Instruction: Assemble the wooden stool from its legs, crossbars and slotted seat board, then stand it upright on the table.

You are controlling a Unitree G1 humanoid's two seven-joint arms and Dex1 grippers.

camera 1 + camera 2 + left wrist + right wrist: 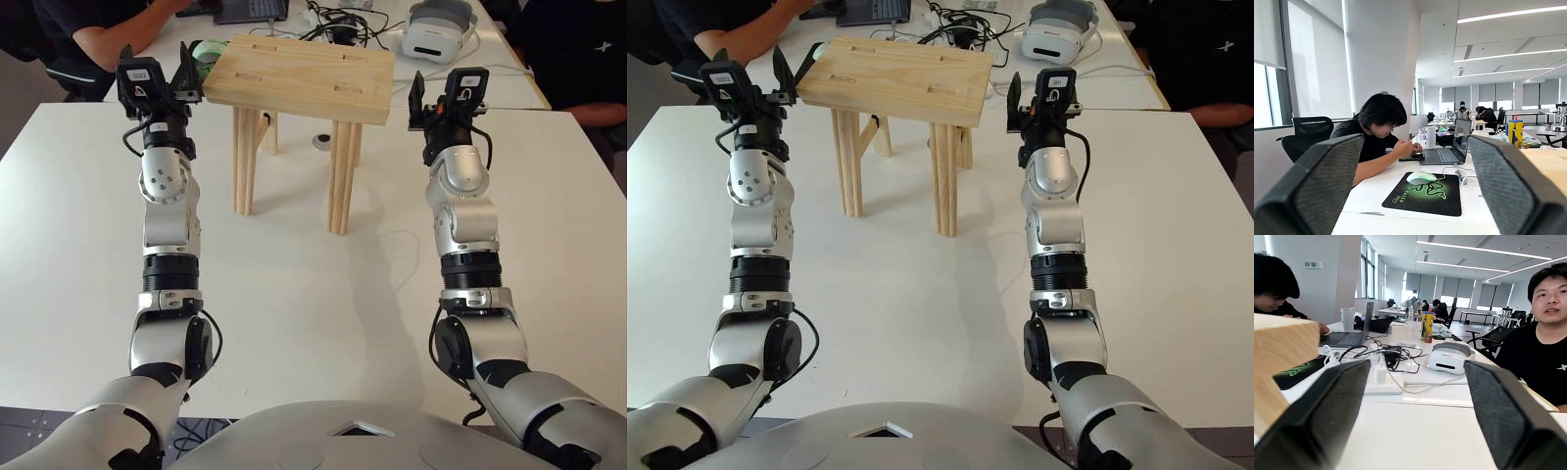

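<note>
The pale wooden stool (pixel 299 78), with a slotted rectangular seat board, stands upright on its legs near the far edge of the white table (pixel 294 294). It sits between two raised tools. The left tool (pixel 157 64) is just beside the seat's left end, and the right tool (pixel 446 86) is near its right end. Both are spread wide and hold nothing.

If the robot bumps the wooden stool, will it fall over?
Probably not from a gentle nudge: the pale wooden stool stands upright, legs planted on the white table. It would likely slide, since the tabletop looks smooth. A hard shove at the seat might tip it; it's fairly tall.
</note>
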